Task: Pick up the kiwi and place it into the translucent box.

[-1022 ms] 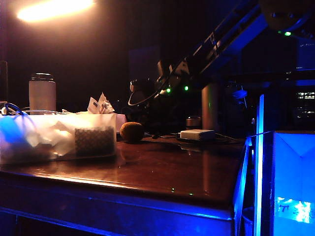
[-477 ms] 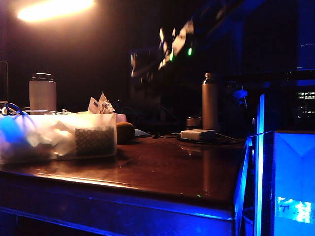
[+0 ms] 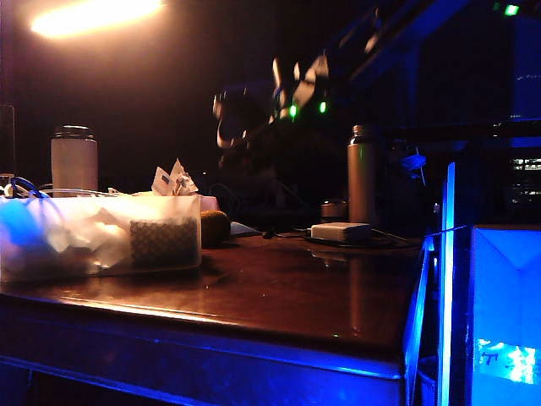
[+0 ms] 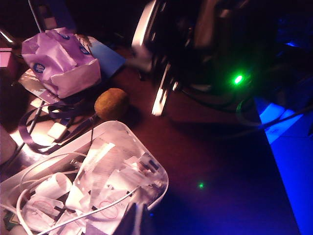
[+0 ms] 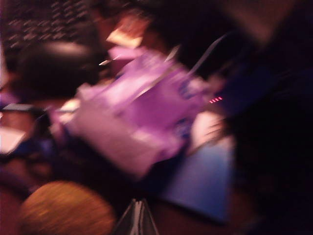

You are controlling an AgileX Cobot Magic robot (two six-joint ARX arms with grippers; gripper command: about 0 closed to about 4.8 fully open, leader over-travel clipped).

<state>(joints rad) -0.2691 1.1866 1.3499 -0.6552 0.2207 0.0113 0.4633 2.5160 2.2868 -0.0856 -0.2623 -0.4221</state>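
Evidently the kiwi [image 3: 214, 228] lay on the wooden table [image 3: 296, 296], touching or just beside the end wall of the translucent box [image 3: 101, 237], outside it and so not yet placed. Paper scraps filled the box. The right gripper [image 5: 137, 215], jaws pressed together and empty, was rising well above the kiwi's height. The left gripper [image 4: 135, 223] hovered over the box; it was shut and empty.
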